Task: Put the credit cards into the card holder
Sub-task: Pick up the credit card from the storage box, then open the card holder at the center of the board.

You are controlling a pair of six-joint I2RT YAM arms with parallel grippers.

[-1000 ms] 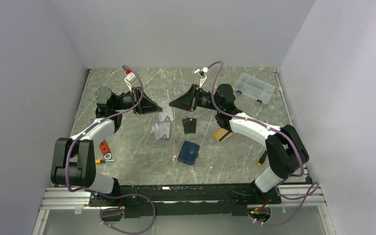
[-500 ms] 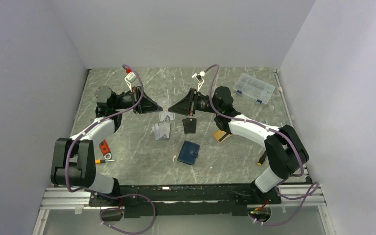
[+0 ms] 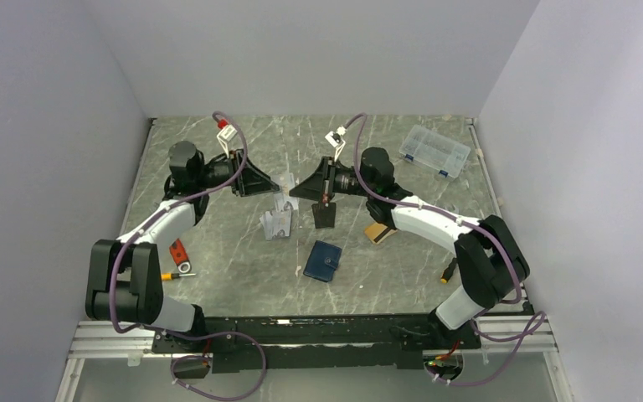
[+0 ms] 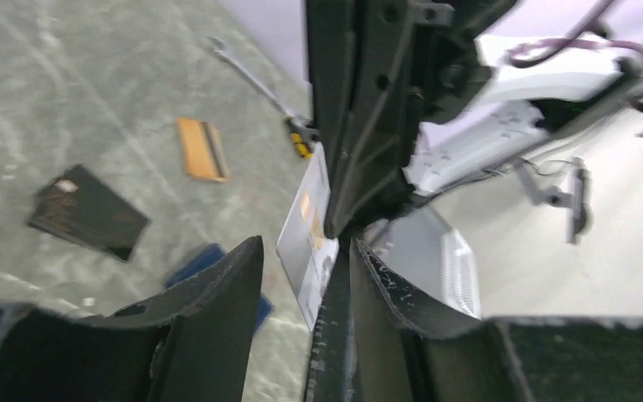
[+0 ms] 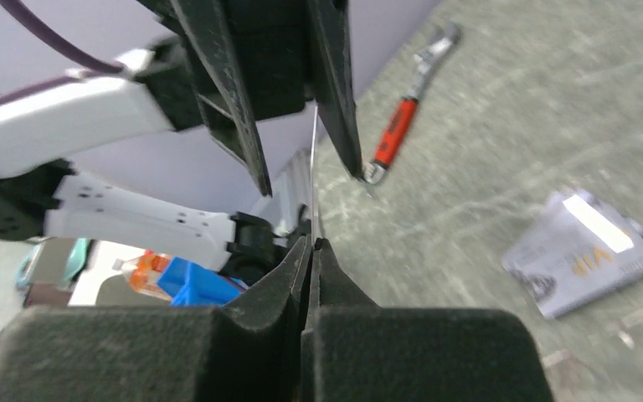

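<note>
Nothing is in the closed card holder (image 3: 323,261) yet: right gripper (image 5: 311,243) pinches a raised card (image 4: 306,230) beyond it, left gripper (image 4: 306,247) open, grey card (image 3: 276,224) and orange card (image 3: 377,232) lie near it.

table (image 3: 218,280): grey-green marble look, pale veins everywhere | card holder (image 3: 323,260): navy blue | flat rectangle (image 3: 325,214): plain black | card lying flat (image 3: 276,224): silver-grey | striped card (image 3: 378,232): orange-gold w/ a dark stripe | upright card (image 4: 306,243): white, bit of orange print | wrench (image 3: 177,250): red grip | box (image 3: 434,151): see-through, blue clips | right arm (image 3: 427,219): white shell, black joints | walls (image 3: 318,50): pale lilac
</note>
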